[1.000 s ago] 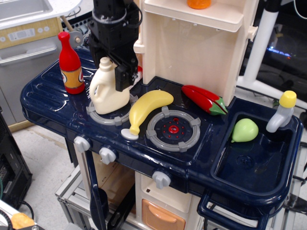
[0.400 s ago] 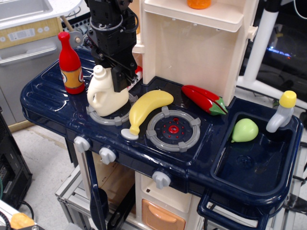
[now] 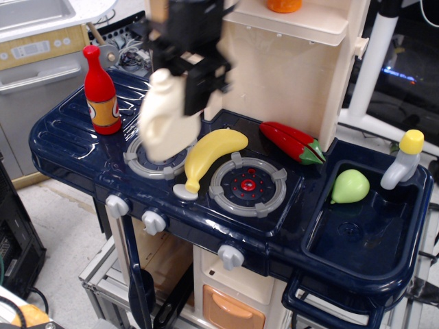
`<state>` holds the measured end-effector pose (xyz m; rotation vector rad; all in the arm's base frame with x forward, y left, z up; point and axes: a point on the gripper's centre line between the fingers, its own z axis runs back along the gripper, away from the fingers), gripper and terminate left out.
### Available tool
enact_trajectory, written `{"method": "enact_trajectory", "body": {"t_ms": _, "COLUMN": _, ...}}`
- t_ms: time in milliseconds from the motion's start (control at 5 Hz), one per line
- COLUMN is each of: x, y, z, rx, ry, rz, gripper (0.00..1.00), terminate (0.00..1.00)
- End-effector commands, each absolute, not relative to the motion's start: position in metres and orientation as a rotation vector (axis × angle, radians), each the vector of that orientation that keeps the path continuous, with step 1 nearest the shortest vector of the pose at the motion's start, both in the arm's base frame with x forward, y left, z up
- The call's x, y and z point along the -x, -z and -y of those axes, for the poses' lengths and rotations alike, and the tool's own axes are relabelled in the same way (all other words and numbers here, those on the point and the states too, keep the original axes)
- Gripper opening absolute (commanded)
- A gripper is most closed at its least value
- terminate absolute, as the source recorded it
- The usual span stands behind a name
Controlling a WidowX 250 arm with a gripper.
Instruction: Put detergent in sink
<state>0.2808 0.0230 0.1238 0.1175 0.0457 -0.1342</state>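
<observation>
Cream-white detergent [image 3: 167,122], a moment ago standing on the left burner ring [image 3: 155,164], now hangs blurred and tilted above it, clamped in the black gripper [image 3: 194,86], so carrying toward the navy sink [image 3: 357,264] has begun.

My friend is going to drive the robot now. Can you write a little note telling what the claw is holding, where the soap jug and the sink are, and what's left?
Gripper: the black gripper is shut on the cream-white plastic detergent jug, lifted and tilted above the left grey burner ring; the picture is blurred by motion.
Sink: the deep dark navy plastic sink is at the far right, with a green toy pear inside.
Done: jug picked up.
Left: carry it right, past the yellow toy banana and red toy pepper, then release it in the sink.
</observation>
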Motion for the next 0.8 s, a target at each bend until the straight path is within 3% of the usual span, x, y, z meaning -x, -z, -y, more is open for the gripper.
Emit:
{"method": "enact_trajectory", "body": {"t_ms": 0, "x": -0.294, "y": -0.16, "z": 0.035, "rx": -0.044, "ry": -0.109, "rz": 0.017, "gripper": 0.0, "terminate": 0.0}}
{"method": "enact_trajectory", "body": {"t_ms": 200, "x": -0.306, "y": -0.152, "z": 0.081, "rx": 0.062, "ry": -0.266, "rz": 0.068, "gripper": 0.0, "terminate": 0.0}}
{"method": "enact_trajectory", "body": {"t_ms": 400, "x": -0.315, "y": -0.145, "z": 0.112, "rx": 0.115, "ry": -0.343, "rz": 0.099, "gripper": 0.0, "terminate": 0.0}}
{"method": "enact_trajectory", "body": {"t_ms": 600, "x": -0.318, "y": -0.135, "z": 0.123, "rx": 0.167, "ry": -0.368, "rz": 0.132, "gripper": 0.0, "terminate": 1.0}}
